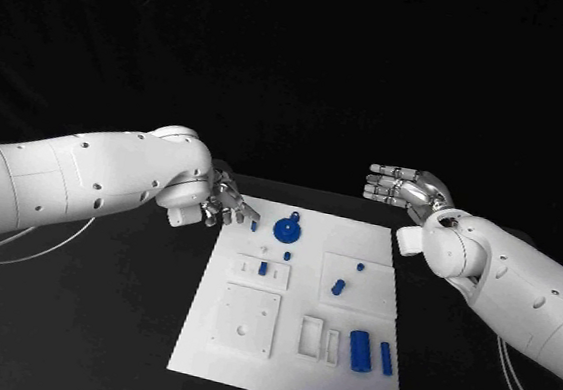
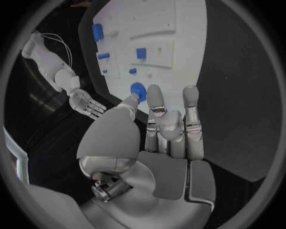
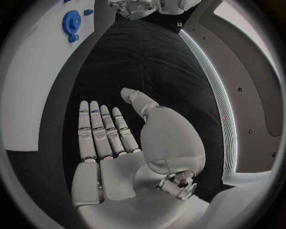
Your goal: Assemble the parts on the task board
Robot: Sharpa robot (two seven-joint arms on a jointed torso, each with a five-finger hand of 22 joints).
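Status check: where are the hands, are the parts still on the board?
Both hands empty, fingers apart: left hand at the task board far-left corner, right hand off its far-right corner. Blue gear and other parts untouched. Nothing in the way.

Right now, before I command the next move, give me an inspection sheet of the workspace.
Surface: black table, bare around the board.
Job's things: white task board mid-table; blue gear at its far end; two blue cylinders lying side by side near its right edge; smaller blue pieces sit in the raised fixtures.
Clutter: nothing seen.
Hands: left hand open, empty, at the board's far left corner; right hand open, empty, beyond the board's far right corner.
Cables: white cables hang under both arms, off the board.
Surroundings: dark backdrop.
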